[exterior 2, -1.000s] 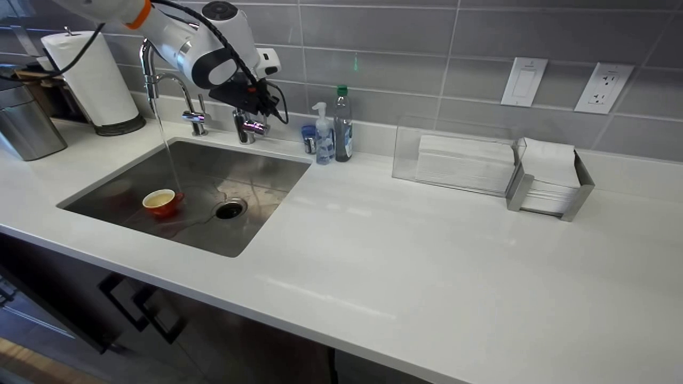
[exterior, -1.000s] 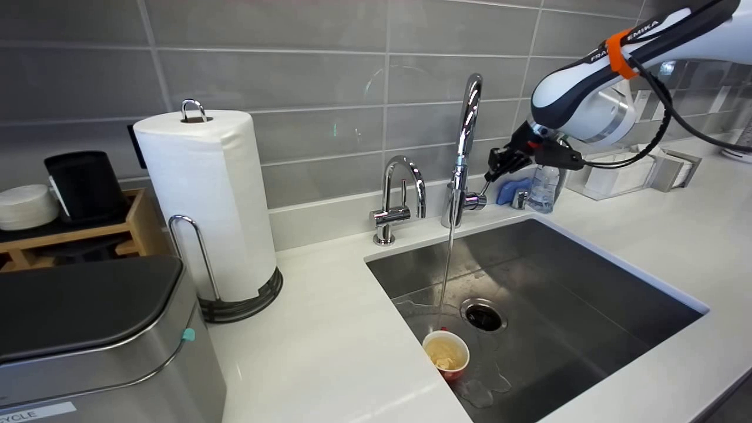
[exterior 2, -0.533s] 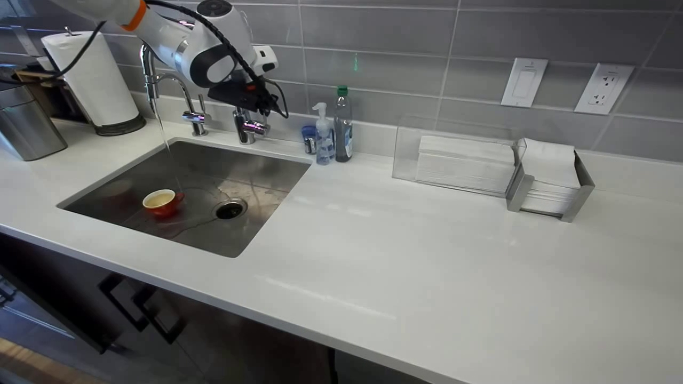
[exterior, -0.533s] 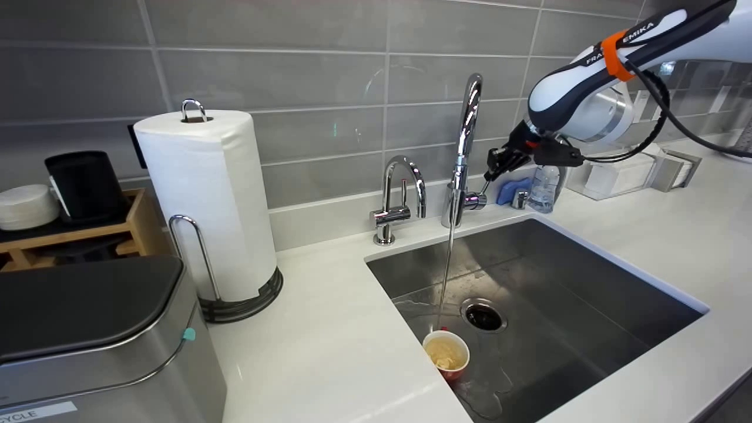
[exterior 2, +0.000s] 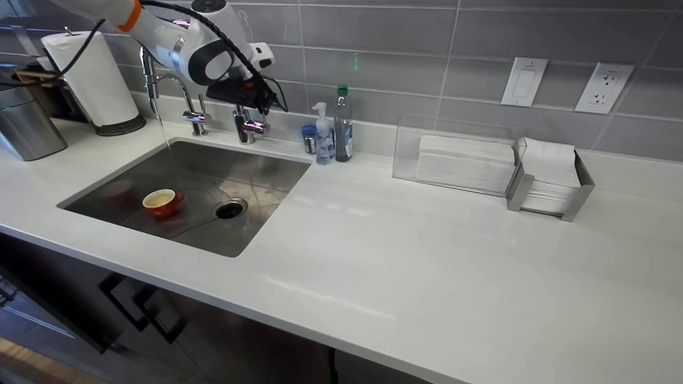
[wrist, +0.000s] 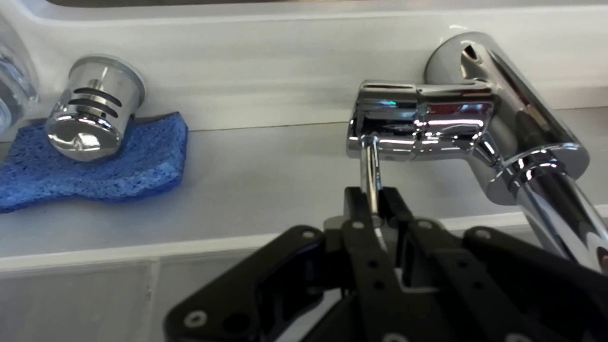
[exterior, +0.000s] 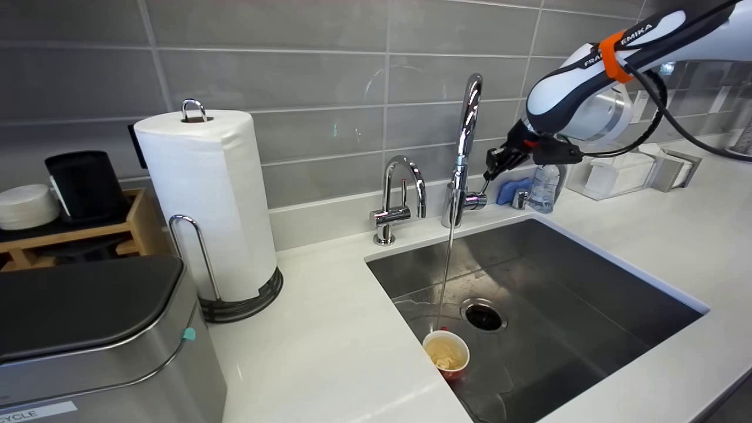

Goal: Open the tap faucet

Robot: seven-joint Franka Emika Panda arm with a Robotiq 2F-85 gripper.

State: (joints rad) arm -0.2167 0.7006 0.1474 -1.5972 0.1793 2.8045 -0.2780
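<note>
The tap faucet (exterior: 466,132) is tall, slim and chrome, and stands behind the sink in both exterior views. A thin stream of water runs from its high spout (exterior 2: 149,77). In the wrist view its chrome base (wrist: 515,107) is at the right, with a side knob (wrist: 389,121) and a thin lever (wrist: 370,166). My gripper (wrist: 373,197) is shut on this lever, one black finger on each side of it. The gripper also shows just above the knob in an exterior view (exterior: 489,175); in the other exterior picture (exterior 2: 267,111) its fingertips are partly hidden by cables.
A red cup (exterior: 452,375) stands in the steel sink (exterior: 564,329) by the water stream. A shorter gooseneck tap (exterior: 385,214) and paper towel roll (exterior: 200,200) stand left. A blue sponge (wrist: 142,161), chrome air gap (wrist: 97,107), soap bottle (exterior 2: 324,136) and dark bottle (exterior 2: 342,125) stand nearby.
The arm has shifted slightly, a little left in both exterior views, and the gripper has barely moved with its fingers still at the lever. Water runs throughout.
</note>
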